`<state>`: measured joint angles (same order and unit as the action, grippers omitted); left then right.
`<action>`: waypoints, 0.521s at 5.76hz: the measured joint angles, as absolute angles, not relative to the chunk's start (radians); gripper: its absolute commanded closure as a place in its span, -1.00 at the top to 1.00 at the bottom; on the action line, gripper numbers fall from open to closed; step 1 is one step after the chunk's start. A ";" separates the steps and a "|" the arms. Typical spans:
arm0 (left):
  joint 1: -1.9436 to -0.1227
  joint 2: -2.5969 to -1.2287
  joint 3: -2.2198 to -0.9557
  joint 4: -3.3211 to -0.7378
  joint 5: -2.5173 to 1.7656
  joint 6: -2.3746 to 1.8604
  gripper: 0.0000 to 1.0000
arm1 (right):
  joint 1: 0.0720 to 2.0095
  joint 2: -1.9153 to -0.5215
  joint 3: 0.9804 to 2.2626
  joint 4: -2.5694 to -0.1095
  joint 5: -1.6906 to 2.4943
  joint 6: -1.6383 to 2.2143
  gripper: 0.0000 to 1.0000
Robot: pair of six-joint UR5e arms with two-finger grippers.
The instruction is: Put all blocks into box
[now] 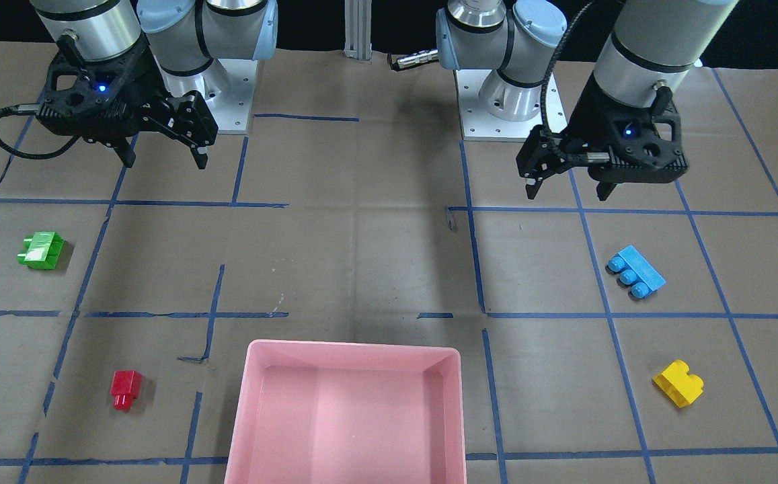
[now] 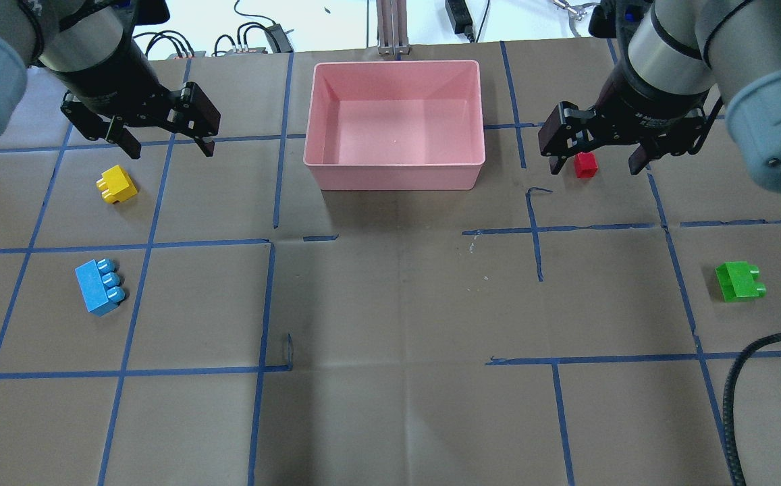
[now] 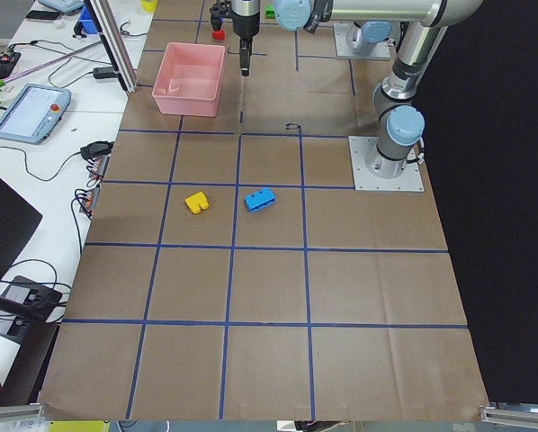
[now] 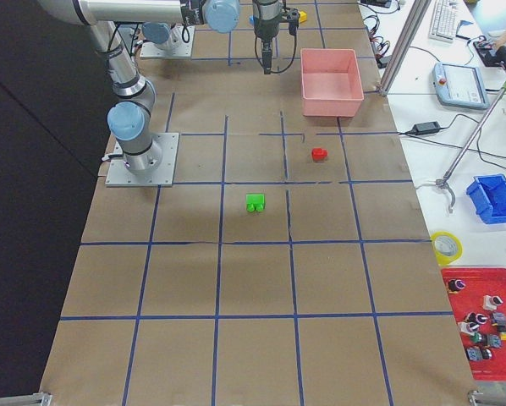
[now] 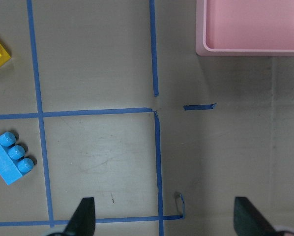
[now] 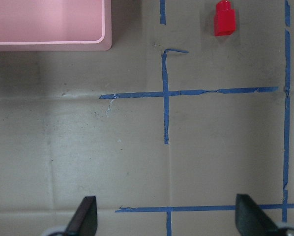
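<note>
The pink box (image 2: 393,64) stands at the table's far middle, with nothing in it; its rim also shows in the front view (image 1: 352,348). The green block (image 2: 739,281) and red block (image 2: 585,165) lie on my right side. The light-blue block (image 2: 100,287) and yellow block (image 2: 117,184) lie on my left side. My left gripper (image 2: 172,152) hangs open and empty above the table, short of the yellow block. My right gripper (image 2: 594,169) hangs open and empty high up; the right wrist view shows the red block (image 6: 223,18) well ahead of it.
Blue tape lines grid the brown table cover. The two arm bases (image 1: 214,101) (image 1: 510,114) are bolted at the robot's edge. A black cable (image 2: 761,351) loops in at the near right. Side benches with tablets and bins (image 4: 494,199) flank the far edge.
</note>
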<state>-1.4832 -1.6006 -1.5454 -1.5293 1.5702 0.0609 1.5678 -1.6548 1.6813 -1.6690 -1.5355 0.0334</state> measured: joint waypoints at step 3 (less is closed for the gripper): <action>-1.182 -1.604 -1.547 -1.536 1.577 0.060 0.99 | 1.566 -1.656 1.674 -1.683 -1.539 0.032 1.00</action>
<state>-1.1816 -1.6045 -1.5474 -1.5361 1.5767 0.0600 1.5664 -1.6558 1.6745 -1.6832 -1.5391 0.0323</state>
